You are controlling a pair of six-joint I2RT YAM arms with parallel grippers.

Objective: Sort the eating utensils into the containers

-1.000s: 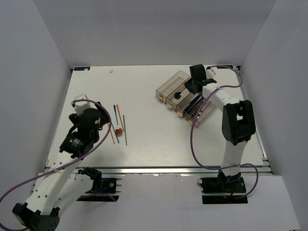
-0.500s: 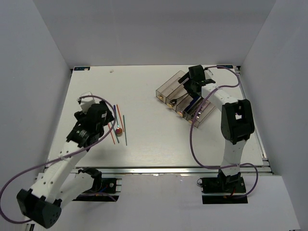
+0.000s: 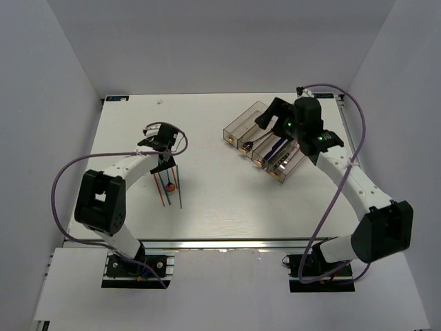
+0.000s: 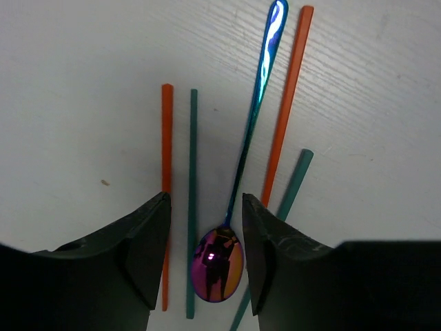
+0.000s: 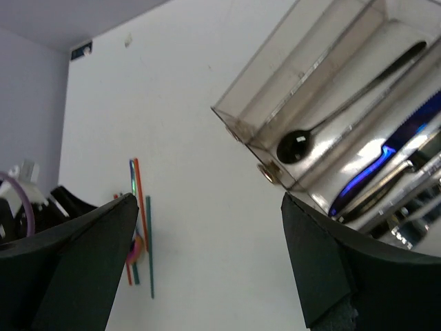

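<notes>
A spoon with an iridescent pink bowl (image 4: 217, 265) and a blue handle lies on the table among orange chopsticks (image 4: 286, 103) and green chopsticks (image 4: 192, 193). My left gripper (image 4: 205, 203) stands open over them, with the spoon bowl and one green chopstick between its fingers. From above, the left gripper (image 3: 167, 165) sits over the same cluster (image 3: 170, 185). The containers (image 3: 244, 123) stand at the back right. My right gripper (image 3: 270, 116) hovers wide open above them, holding nothing. A black spoon (image 5: 296, 145) and a blue knife (image 5: 386, 158) lie in the containers (image 5: 238, 114).
White walls close in the table on three sides. My left arm's cable (image 3: 69, 172) loops over the table's left part. The right arm's cable (image 3: 331, 207) hangs along the right side. Bare table (image 3: 213, 179) lies between the utensil cluster and the bins.
My left arm came down over the utensil cluster, and its jaws narrowed around the spoon bowl. My right gripper opened over the bins and rose higher.
</notes>
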